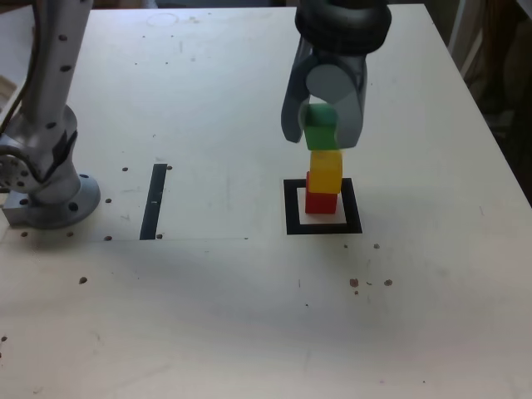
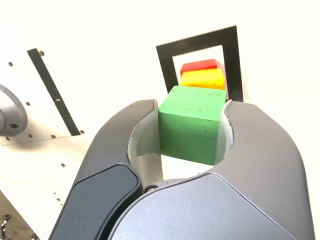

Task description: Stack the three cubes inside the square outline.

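Arm reaching in from top of exterior view; tool [image 1: 323, 125] pointing down, its jaws closing on green cube [image 1: 321, 127]. Green hanging above yellow cube [image 1: 326, 172]; yellow sitting on red cube [image 1: 321, 202], inside square outline [image 1: 290, 208]. Pale tabletop [image 1: 208, 316] showing scattered holes, black strip [image 1: 154, 202]; background looking dim.

One matte green cube [image 1: 321, 127], one yellow [image 1: 326, 172], one red [image 1: 322, 199]; one thick black square outline [image 1: 293, 218]; one narrow black strip [image 1: 154, 202]; several small dark holes or spots, too small to count surely.
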Available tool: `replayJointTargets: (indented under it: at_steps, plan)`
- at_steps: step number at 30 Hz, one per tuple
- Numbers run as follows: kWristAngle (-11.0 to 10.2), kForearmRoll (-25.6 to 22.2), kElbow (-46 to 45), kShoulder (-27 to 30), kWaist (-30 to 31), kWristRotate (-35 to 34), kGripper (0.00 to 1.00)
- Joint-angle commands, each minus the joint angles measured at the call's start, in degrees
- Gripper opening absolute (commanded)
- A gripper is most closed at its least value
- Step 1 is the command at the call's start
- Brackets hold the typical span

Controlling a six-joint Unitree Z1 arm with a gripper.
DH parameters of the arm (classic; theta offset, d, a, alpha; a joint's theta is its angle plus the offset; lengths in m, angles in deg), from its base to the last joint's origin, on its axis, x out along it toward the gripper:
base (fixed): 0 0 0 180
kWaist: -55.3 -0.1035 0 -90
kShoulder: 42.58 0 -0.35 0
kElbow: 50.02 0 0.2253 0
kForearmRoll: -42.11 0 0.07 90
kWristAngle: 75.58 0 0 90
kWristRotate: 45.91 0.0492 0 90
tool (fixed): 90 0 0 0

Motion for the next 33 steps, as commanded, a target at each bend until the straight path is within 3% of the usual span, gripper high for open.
replayJointTargets:
  at_steps: [1,19,22,27,33]
  plan:
    - [0.26,-0.83,0.27,-0.73,0.27,-0.27,0.28]
    - [0.45,-0.75,0.62,-3.10,0.34,-0.57,0.36]
    - [0.40,-0.75,0.53,-3.22,0.25,-0.57,0.46]
    - [0.67,-0.75,0.25,-3.29,0.08,-0.57,0.72]
    - [0.51,-0.75,-0.28,-3.06,0.07,-0.97,0.91]
